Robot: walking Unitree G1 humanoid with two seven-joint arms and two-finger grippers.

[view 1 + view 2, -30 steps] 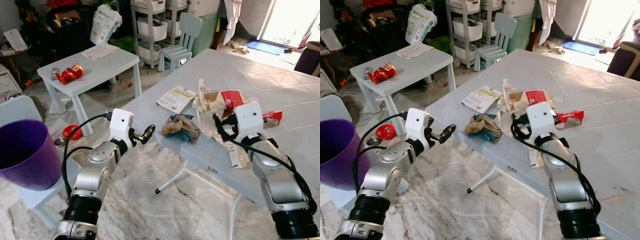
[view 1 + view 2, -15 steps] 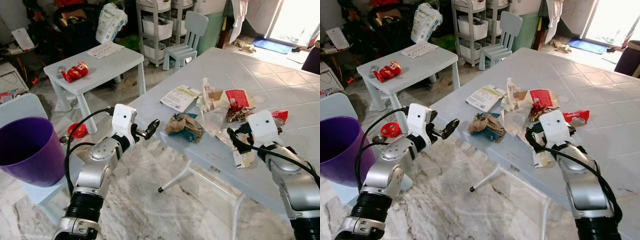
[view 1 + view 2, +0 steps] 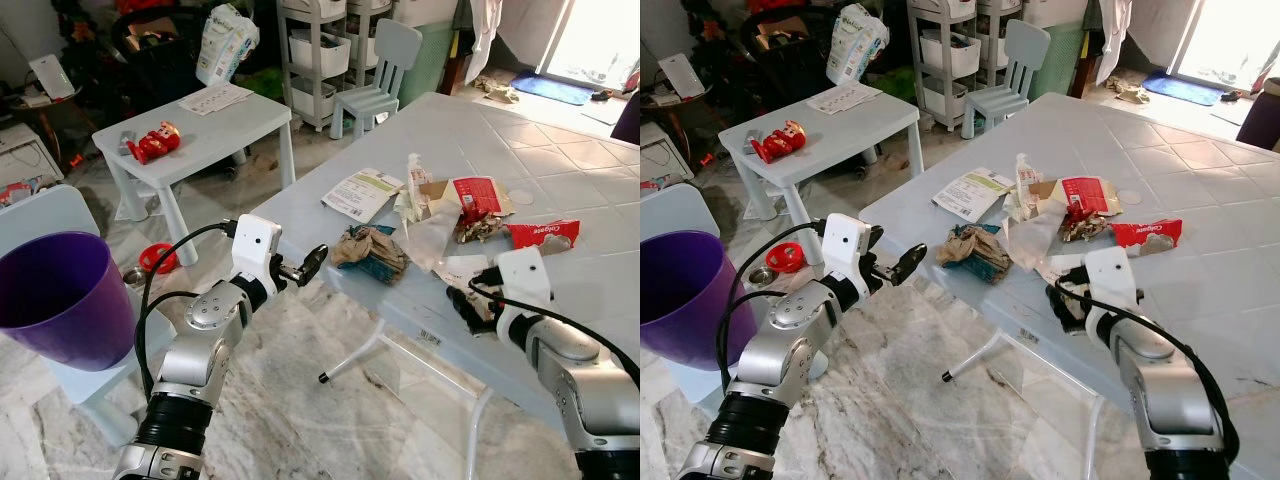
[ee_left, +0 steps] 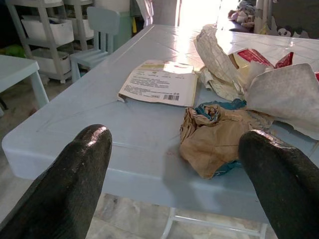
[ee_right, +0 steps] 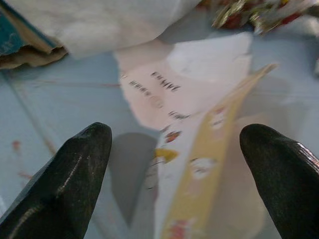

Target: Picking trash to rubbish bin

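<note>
At the near edge of the pale blue tiled worktop point(image 3: 560, 150) lies the flat white-and-yellow printed paper wrapper point(image 5: 199, 159), directly under the right hand point(image 5: 174, 169), whose two black fingers stand wide apart on either side of it, holding nothing. The wrapper looks very light, thin and limp; it would probably slide on the smooth top, so a pinch at its raised yellow folded edge seems the better hold. Just beside it, toward the worktop's corner, sits a crumpled brown paper wad with teal scraps point(image 3: 368, 252), soft and crushable, likely easy to take across its middle. The left hand point(image 3: 305, 266) points at this wad from just off the corner, fingers open and empty. Farther in lie a crumpled white paper sheet point(image 4: 291, 97), a red snack packet point(image 3: 472, 194), a red toothpaste box point(image 3: 545, 235) and a printed leaflet point(image 3: 358, 192). The round purple plastic bin point(image 3: 60, 300) stands well apart on the robot's left, upright; what can be seen of its inside appears empty. A small pale blue side table point(image 3: 200, 125) behind carries a red toy point(image 3: 152, 143).
</note>
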